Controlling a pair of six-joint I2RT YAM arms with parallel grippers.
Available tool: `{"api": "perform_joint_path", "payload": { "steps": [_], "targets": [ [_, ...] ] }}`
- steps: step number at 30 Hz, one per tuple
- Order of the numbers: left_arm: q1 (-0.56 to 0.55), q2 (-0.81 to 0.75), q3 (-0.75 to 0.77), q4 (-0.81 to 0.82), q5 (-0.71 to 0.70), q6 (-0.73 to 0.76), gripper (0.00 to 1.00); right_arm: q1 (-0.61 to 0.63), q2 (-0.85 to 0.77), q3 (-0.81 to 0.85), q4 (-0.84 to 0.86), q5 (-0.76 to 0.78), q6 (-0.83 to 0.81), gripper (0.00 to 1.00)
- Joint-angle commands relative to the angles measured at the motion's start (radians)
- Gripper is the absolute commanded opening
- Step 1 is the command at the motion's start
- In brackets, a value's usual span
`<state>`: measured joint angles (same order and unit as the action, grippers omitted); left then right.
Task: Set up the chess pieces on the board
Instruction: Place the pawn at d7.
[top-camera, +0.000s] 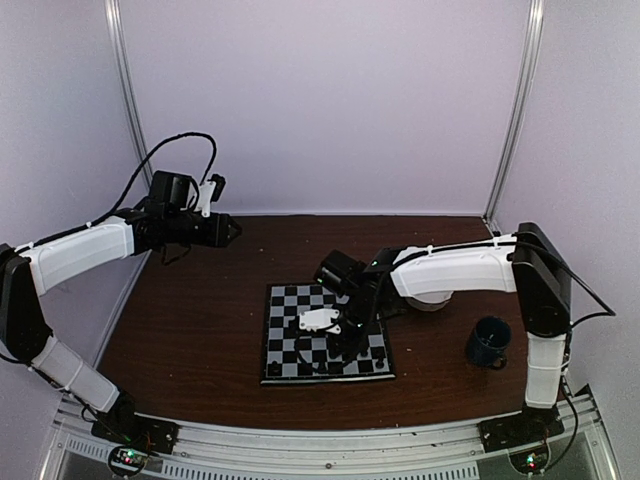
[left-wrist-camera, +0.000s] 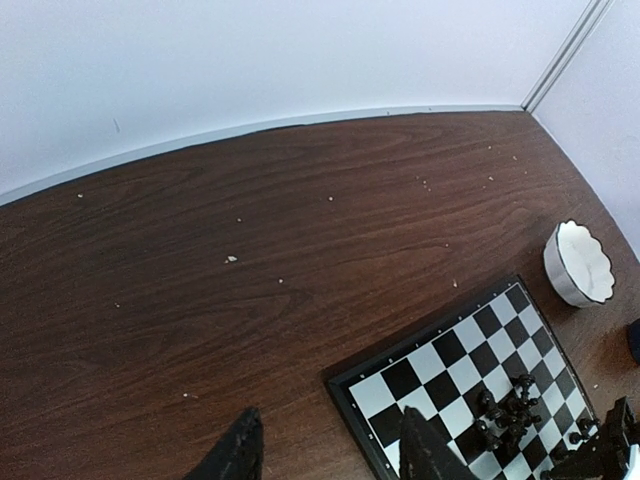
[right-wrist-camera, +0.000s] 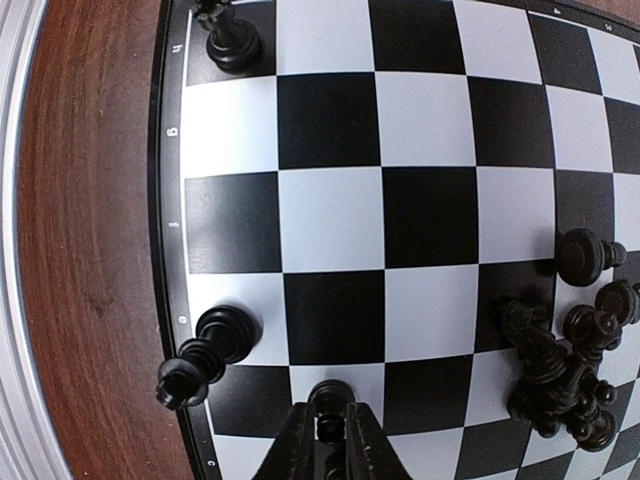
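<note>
Finding the left gripper (top-camera: 228, 231) spread and empty at the top view's upper left, we are seeing, in the right wrist view, a leaning piece (right-wrist-camera: 185, 378) lower left. At bottom centre the right gripper (right-wrist-camera: 328, 440) is pinching a chess piece (right-wrist-camera: 330, 402) on the board (right-wrist-camera: 430, 215). We are judging that a skewed release risks toppling both.

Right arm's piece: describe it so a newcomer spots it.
On the black-and-white checkered chessboard, find the lettered rim in the right wrist view. One column in, on a white square, sits a small glossy black chess piece. Unlike the rim-side piece and the jumbled cluster, it alone sits between the tips of the right pincer.
</note>
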<state>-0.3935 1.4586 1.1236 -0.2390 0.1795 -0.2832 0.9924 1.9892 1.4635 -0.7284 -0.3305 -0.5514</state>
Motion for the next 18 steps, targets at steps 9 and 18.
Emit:
{"api": "perform_joint_path", "payload": {
  "steps": [9, 18],
  "targets": [
    [0.010, -0.003, 0.004, 0.036, 0.018, 0.000, 0.47, 0.009, 0.002, 0.000, 0.005, 0.036, 0.000, 0.19],
    [-0.005, 0.054, 0.061, -0.063, 0.064, 0.000, 0.46, -0.002, -0.158, 0.007, -0.107, 0.050, 0.007, 0.32]
  ]
}}
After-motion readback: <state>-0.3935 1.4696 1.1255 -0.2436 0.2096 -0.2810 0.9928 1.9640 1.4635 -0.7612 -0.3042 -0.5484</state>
